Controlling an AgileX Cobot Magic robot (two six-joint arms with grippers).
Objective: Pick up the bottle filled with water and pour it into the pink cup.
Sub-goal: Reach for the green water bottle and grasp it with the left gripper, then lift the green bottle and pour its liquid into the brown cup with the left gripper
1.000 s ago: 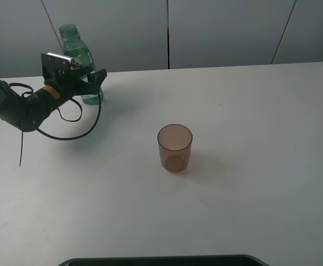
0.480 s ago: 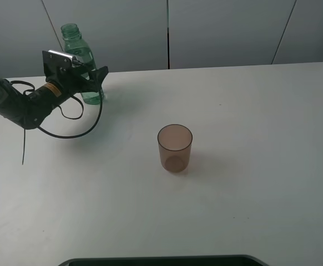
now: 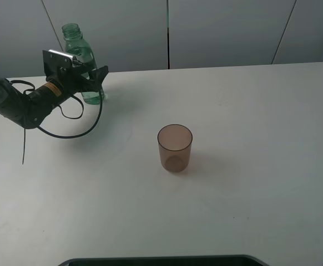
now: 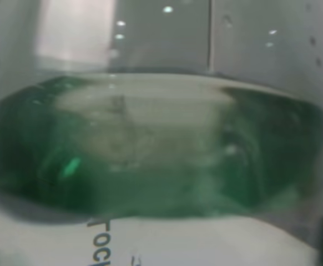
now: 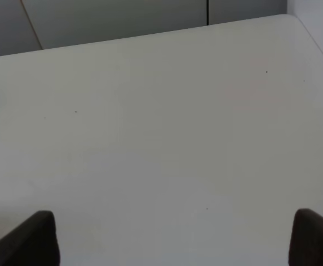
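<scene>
You have a see-through green bottle point(image 3: 76, 49) with a white label point(image 4: 167, 244) lettered in dark print, a translucent brownish-pink cup point(image 3: 175, 147), a plain white worktop point(image 3: 250, 111), pale grey wall panels point(image 3: 222, 27) and a black left hand point(image 3: 93, 78).
</scene>
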